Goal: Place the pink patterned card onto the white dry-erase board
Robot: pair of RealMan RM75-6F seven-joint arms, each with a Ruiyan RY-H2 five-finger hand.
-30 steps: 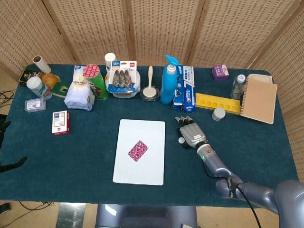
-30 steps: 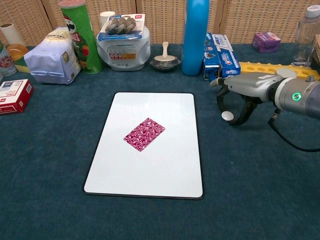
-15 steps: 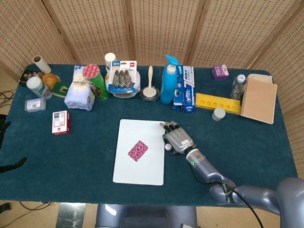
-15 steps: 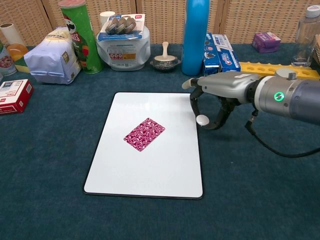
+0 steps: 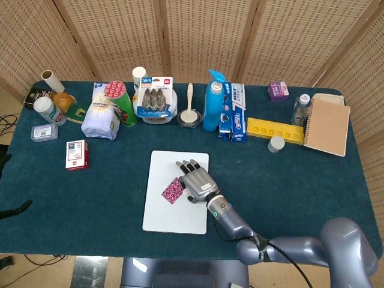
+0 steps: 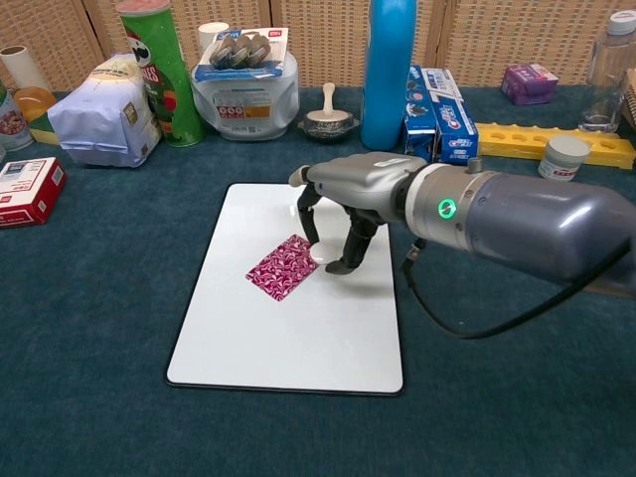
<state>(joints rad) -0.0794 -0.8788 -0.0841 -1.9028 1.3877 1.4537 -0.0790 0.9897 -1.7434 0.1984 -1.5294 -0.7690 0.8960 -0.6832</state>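
Note:
The pink patterned card (image 5: 173, 190) (image 6: 283, 268) lies flat and askew near the middle of the white dry-erase board (image 5: 169, 217) (image 6: 298, 348). My right hand (image 5: 197, 180) (image 6: 350, 191) hovers over the board just right of the card. Its fingers arch downward and are spread apart, with the fingertips (image 6: 338, 266) close to the card's right edge. Whether they touch the card or the board I cannot tell. It holds a small white round object. My left hand shows only at the left edge of the head view.
Along the back stand a chips can (image 5: 120, 102), a white bag (image 5: 99, 120), a tape pack (image 5: 154, 99), a blue bottle (image 5: 212, 108), toothpaste boxes (image 5: 237, 120) and a yellow block (image 5: 275, 129). A red box (image 5: 77, 155) lies left, a notebook (image 5: 327, 126) right.
My right hand has swept left from the bare cloth right of the board to a spot over the board beside the card. The card has not moved.

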